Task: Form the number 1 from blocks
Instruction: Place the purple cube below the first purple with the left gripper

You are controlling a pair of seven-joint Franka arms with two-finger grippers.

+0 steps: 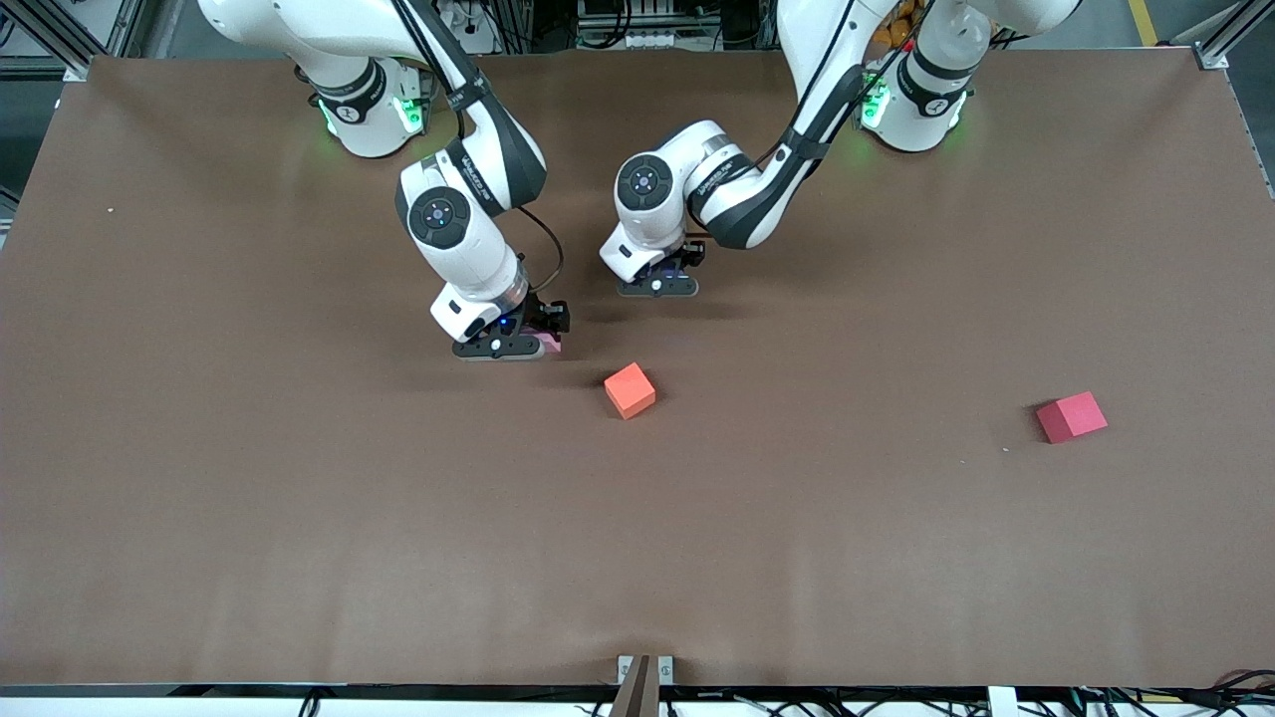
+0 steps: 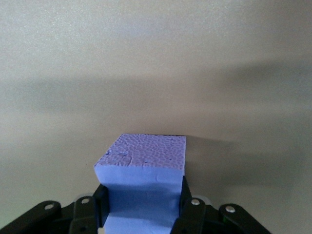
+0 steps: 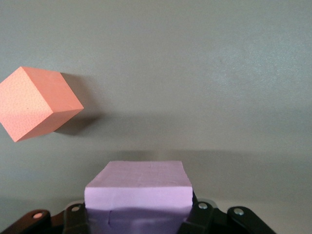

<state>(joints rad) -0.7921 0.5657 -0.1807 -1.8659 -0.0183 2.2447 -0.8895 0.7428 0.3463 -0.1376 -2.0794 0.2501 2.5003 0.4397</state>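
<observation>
My right gripper (image 1: 508, 344) (image 3: 139, 209) is low over the table's middle, shut on a pink block (image 1: 551, 344) that looks pale lilac in the right wrist view (image 3: 138, 185). An orange block (image 1: 630, 389) (image 3: 36, 104) lies on the table close by, nearer the front camera, turned at an angle. My left gripper (image 1: 657, 286) (image 2: 141, 195) is low over the table beside the right one, shut on a bluish-purple block (image 2: 144, 161); the arm hides that block in the front view. A red block (image 1: 1072, 417) lies alone toward the left arm's end.
The brown table (image 1: 299, 518) runs wide around both grippers. No green or light blue block is in view. A small bracket (image 1: 643, 672) sits at the table's front edge.
</observation>
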